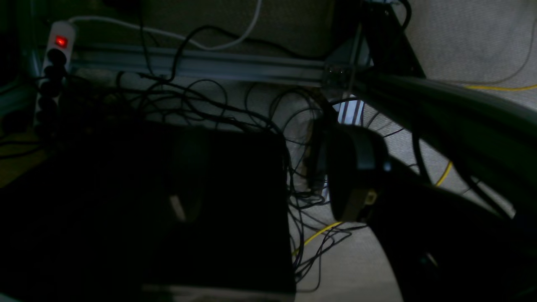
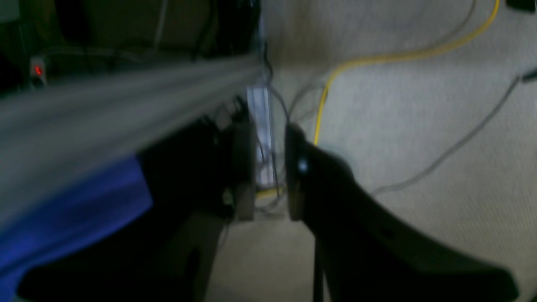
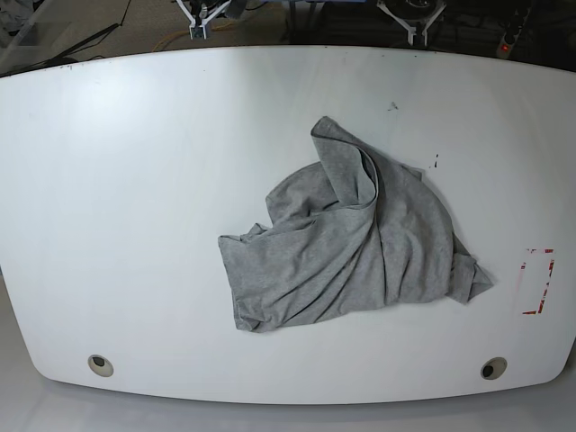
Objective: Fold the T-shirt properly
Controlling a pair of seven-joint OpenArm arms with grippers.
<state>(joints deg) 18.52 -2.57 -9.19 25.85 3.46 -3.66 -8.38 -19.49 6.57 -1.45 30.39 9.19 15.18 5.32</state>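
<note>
The T-shirt (image 3: 351,243), plain light grey, lies crumpled in a heap on the white table (image 3: 135,180), right of centre, with one fold raised at its top. Both grippers show at the top edge of the base view. My left gripper (image 1: 272,184) hangs off the table over the floor, jaws wide apart and empty. My right gripper (image 2: 270,184) also points at the carpet, its jaws a narrow gap apart with nothing between them. The T-shirt shows in neither wrist view.
A red tape mark (image 3: 538,281) is near the table's right edge, and cable holes (image 3: 100,364) sit at the front corners. Below the table are a metal frame rail (image 1: 209,65), a power strip (image 1: 54,63), tangled black cables (image 1: 235,109) and a yellow cable (image 2: 377,58).
</note>
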